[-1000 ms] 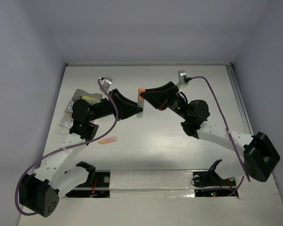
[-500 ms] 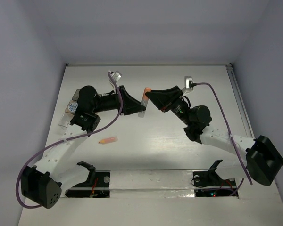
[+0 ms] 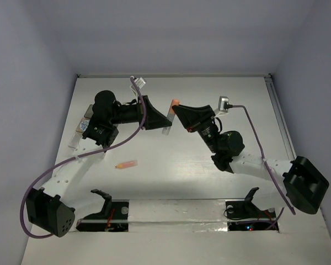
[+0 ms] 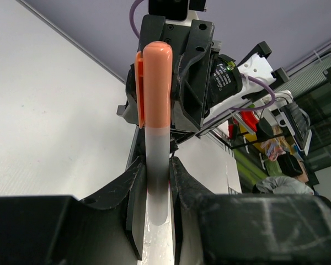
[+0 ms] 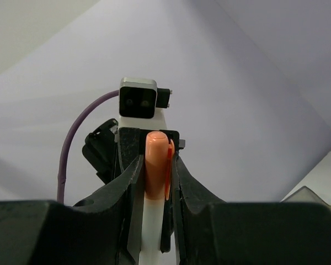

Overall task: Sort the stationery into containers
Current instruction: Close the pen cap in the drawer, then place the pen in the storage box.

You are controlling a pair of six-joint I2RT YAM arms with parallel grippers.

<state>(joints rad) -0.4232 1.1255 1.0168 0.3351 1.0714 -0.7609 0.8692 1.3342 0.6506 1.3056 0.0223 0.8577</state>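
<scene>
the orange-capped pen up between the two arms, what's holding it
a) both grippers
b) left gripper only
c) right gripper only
a: the left gripper is shut on the white barrel of the pen, and the right gripper is shut on it at the orange cap.

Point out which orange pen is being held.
The orange-capped white pen, clamped between the left hand and the right hand. The other, an orange marker, lies loose on the table.
</scene>
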